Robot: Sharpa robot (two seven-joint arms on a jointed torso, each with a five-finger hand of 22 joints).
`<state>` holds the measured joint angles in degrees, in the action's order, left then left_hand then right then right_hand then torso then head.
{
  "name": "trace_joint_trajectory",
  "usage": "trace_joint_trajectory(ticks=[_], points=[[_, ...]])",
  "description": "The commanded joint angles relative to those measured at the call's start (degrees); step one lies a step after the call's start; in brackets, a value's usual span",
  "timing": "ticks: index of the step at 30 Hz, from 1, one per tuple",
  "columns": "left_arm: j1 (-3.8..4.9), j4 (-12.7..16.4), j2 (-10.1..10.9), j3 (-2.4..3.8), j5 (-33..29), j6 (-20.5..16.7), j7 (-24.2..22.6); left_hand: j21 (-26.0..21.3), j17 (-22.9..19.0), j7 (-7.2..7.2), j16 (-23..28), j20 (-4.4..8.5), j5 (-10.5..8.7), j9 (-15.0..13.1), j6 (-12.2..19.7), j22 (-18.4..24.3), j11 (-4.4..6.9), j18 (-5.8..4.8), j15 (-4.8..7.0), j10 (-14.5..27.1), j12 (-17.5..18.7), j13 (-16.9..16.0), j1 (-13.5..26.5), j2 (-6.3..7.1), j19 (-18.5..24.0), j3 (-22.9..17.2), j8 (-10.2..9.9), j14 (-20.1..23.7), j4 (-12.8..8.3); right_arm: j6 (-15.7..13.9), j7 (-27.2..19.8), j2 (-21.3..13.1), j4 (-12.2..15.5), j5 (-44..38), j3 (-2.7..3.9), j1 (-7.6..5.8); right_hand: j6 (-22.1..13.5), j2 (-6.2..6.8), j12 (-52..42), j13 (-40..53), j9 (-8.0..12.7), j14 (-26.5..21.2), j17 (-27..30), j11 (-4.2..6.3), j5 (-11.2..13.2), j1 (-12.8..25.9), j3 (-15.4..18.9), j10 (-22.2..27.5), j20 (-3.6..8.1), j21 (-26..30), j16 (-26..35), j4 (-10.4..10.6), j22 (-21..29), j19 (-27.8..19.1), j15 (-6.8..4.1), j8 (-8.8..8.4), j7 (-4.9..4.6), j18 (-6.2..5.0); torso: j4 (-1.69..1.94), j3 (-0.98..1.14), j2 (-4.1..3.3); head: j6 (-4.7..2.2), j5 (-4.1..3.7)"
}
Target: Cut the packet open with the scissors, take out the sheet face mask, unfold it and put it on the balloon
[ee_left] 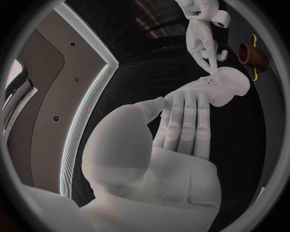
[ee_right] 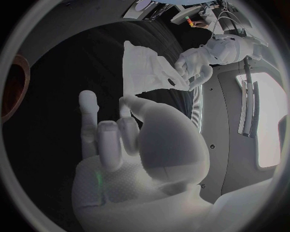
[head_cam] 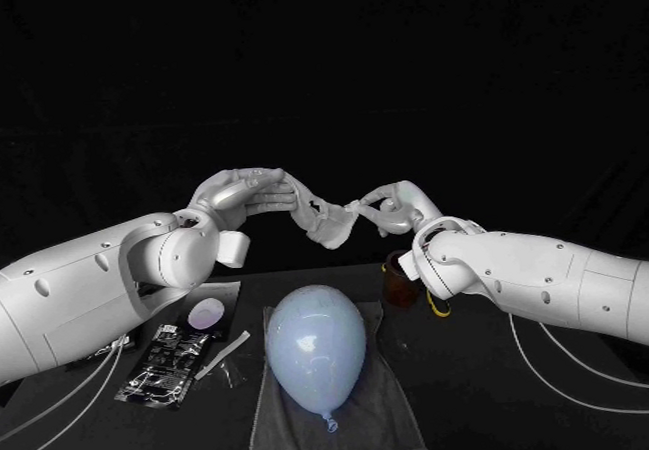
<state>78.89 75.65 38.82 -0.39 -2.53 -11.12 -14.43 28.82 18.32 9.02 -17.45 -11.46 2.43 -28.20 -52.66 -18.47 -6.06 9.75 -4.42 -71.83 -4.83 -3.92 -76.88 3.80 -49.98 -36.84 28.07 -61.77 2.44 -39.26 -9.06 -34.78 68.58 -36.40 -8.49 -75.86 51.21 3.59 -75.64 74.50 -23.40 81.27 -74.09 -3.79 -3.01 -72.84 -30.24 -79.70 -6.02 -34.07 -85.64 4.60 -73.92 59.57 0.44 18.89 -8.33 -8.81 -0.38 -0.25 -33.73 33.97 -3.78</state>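
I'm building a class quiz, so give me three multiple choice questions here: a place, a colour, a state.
1. The balloon lies: A on a grey towel; B in a bowl; C on a shelf.
2. Its colour: A red; B pale blue; C black.
3. The sheet mask is: A flat on the towel; B on the balloon; C held by left hand and right hand.
Answers: A, towel under it; B, pale blue skin; C, both hands pinch it aloft.

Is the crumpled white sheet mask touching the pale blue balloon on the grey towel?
Apart. Head view: the sheet mask hangs between the left hand and right hand, a dark gap above the balloon.
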Motion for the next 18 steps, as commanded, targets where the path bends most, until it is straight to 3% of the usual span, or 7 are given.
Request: trace_joint_trajectory(ticks=[1,4,8,14,18], points=[[0.17,0.1,-0.3,0.09,-0.1,-1.2,0.3,0.8,0.4,-0.21,-0.4,0.29,0.33,-2.4,-0.2,-0.4,0.18,0.76,0.26,-0.6,0.4,-0.1,0.2,-0.44,-0.9,-0.9,-0.1,-1.3,-1.4,2.4,-0.2,0.1,-0.1,0.8,0.00,0.01,-2.9,1.50,2.7,-2.6,1.1,-2.4,2.8,-1.27,0.2,1.1,1.5,2.7,-0.67,1.1,1.1,0.3,0.5,-1.2,0.97,-2.10,-1.50,-0.76,0.02,-0.03,-0.02,-0.03,0.03],[0.22,0.1,-0.4,0.09,-0.1,-1.8,0.6,2.6,1.3,-0.35,-2.1,1.14,0.34,-2.8,-0.4,-1.4,0.39,0.76,0.98,-0.9,0.9,0.0,0.2,-0.47,-2.2,-0.5,-0.5,-3.8,-1.5,2.9,0.3,0.0,-0.1,0.7,-0.01,0.01,-4.3,2.84,4.3,-4.5,1.9,-4.0,4.7,-2.10,0.2,1.0,3.1,4.7,-1.51,2.1,1.8,-0.1,1.0,-2.0,1.85,-3.67,-2.41,-0.76,0.04,-0.03,0.00,-0.05,0.16],[0.29,0.2,-0.5,0.09,0.1,-2.7,1.1,3.9,2.2,-0.45,-3.2,1.67,0.35,-3.0,-0.7,-2.3,0.52,0.65,1.30,-1.1,1.1,0.0,0.2,-0.41,-2.5,-0.5,-0.8,-4.6,-1.6,3.1,0.9,-0.2,-0.3,0.1,-0.02,0.01,-5.0,3.51,5.3,-5.8,2.4,-5.2,6.0,-2.48,0.2,0.8,4.3,6.0,-2.05,2.7,2.1,-0.2,1.3,-2.4,2.24,-4.63,-2.75,-0.90,0.04,-0.04,0.00,-0.11,0.29],[0.39,0.3,-0.5,0.07,0.8,-4.6,2.4,8.7,5.9,-0.76,-9.1,3.28,0.35,-3.5,-1.4,-5.3,1.02,0.67,2.50,-1.4,1.2,0.0,0.3,-0.10,-4.2,-0.4,-1.8,-7.7,-1.8,2.0,0.8,-1.1,-0.2,-1.3,-0.03,0.01,-5.1,3.65,5.1,-5.9,2.6,-5.2,5.9,-2.55,0.2,0.1,4.8,6.2,-2.30,3.0,2.0,-0.6,1.5,-2.5,2.34,-4.94,-2.82,-1.06,0.00,-0.03,-0.01,-0.15,0.53],[0.47,0.4,-0.4,0.06,1.9,-5.9,3.8,12.3,9.5,-0.94,-14.6,4.12,0.37,-4.0,-1.9,-7.8,1.25,0.63,3.02,-1.6,1.2,0.1,0.6,0.26,-4.3,-0.9,-2.6,-8.0,-1.6,0.3,-0.8,-1.9,0.9,-2.2,-0.02,0.02,-2.8,2.82,2.9,-4.1,2.3,-3.6,3.8,-2.20,0.2,-1.4,4.6,4.3,-2.46,2.8,1.0,-1.6,1.5,-1.9,2.07,-4.07,-2.37,-1.43,0.03,-0.02,0.01,-0.17,0.58]])
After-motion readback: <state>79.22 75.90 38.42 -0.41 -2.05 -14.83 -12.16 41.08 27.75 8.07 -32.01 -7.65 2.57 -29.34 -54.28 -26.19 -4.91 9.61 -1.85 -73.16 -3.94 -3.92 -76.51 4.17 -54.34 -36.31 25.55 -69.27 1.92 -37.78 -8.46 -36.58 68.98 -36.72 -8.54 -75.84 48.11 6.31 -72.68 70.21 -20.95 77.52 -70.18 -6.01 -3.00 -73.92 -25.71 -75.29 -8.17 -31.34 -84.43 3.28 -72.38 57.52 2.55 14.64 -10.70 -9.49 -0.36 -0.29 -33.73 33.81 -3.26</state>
